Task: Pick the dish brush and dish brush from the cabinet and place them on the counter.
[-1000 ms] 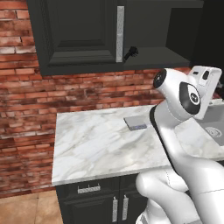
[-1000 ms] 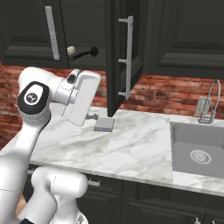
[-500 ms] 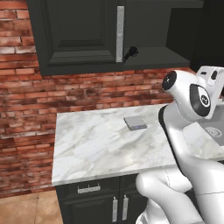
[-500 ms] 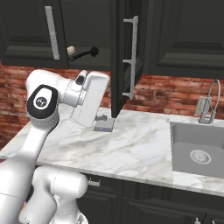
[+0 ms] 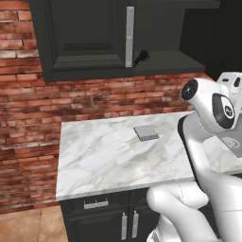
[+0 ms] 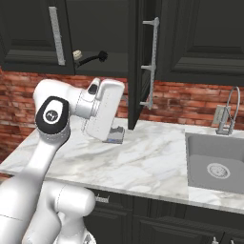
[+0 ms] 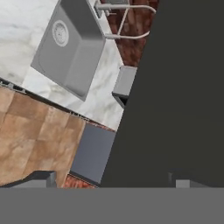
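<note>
Black, the dish brush [image 6: 93,58] lay on the open cabinet [image 6: 109,35] shelf beside the cream one [image 6: 77,55] (disc head up); I held the gripper [image 7: 111,177] wide apart and empty above the marble counter [image 6: 143,162], grey pad [image 5: 146,133] untouched

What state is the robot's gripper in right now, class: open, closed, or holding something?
Gripper: open and holding nothing; both fingertips stand wide apart in the hand view, with a dark cabinet door ahead.

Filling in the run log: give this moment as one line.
gripper: open, holds nothing | black dish brush: on cabinet shelf | counter: grey pad
</note>
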You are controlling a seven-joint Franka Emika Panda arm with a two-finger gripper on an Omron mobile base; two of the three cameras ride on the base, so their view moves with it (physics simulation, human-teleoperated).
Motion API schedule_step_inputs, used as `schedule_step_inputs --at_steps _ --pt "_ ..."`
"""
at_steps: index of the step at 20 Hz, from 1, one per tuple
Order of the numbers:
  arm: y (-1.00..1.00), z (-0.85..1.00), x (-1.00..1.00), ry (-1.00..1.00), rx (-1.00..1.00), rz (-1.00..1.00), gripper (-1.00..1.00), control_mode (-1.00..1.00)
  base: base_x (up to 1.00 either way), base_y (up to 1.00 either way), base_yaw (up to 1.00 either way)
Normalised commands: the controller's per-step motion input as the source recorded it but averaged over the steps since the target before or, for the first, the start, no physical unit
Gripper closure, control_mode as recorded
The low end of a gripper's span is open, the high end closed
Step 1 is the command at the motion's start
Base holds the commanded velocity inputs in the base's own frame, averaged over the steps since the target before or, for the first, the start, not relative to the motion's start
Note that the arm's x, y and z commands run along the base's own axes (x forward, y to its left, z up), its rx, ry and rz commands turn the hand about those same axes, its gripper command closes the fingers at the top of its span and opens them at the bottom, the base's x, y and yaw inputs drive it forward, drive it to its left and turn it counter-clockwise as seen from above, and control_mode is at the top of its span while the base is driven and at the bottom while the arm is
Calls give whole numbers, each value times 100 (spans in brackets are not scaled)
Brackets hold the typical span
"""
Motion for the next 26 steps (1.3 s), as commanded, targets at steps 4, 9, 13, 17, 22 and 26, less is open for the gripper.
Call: schedule_step_inputs --at_steps 4,9,13,17,22,26 --pt "0 1 0 -5 1 -2 -100 -100 0 0 0" --pt "4 13 7 -3 3 -2 -100 -100 0 0 0" --pt "15 20 13 -1 2 0 -100 -100 0 0 0" --pt "23 15 6 -8 3 0 -100 -100 0 0 0" --pt "31 7 1 -9 8 -3 -100 -100 0 0 0" --pt "20 -3 0 -2 21 -1 -100 -100 0 0 0"
